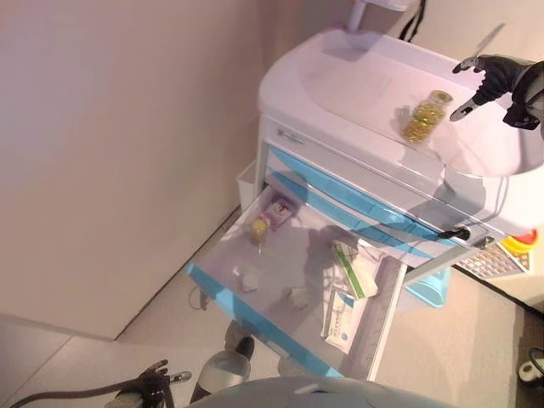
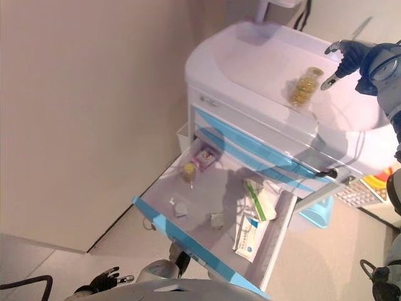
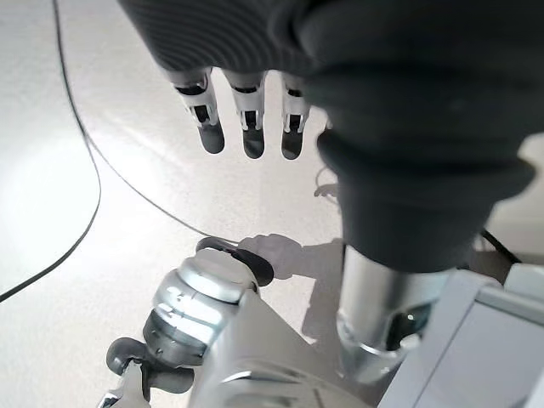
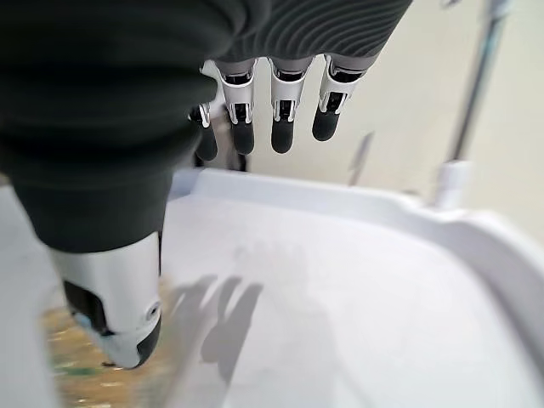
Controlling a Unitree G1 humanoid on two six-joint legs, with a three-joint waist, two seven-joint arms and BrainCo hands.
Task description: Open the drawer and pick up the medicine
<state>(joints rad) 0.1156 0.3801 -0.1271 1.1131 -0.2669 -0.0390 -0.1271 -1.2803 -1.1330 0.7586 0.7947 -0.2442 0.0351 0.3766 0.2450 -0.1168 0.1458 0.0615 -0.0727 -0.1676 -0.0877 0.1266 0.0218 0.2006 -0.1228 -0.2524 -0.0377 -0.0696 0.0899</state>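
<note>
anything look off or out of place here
Mostly tidy. The drawer is pulled fully open, with boxes and small bottles lying loosely inside. One bottle of yellow capsules stands upright on the cart top, near the open right hand. Nothing looks spilled or damaged.

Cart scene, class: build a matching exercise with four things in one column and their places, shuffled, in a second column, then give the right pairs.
Things:
1. Bottle of yellow capsules
2. Green and white boxes
3. Right hand
4. Left hand

Places:
A. Low beside the robot, over the floor
B. On the cart top
C. In the open drawer
D. Above the cart top, open, beside the bottle

Pairs: 1-B, 2-C, 3-D, 4-A
</note>
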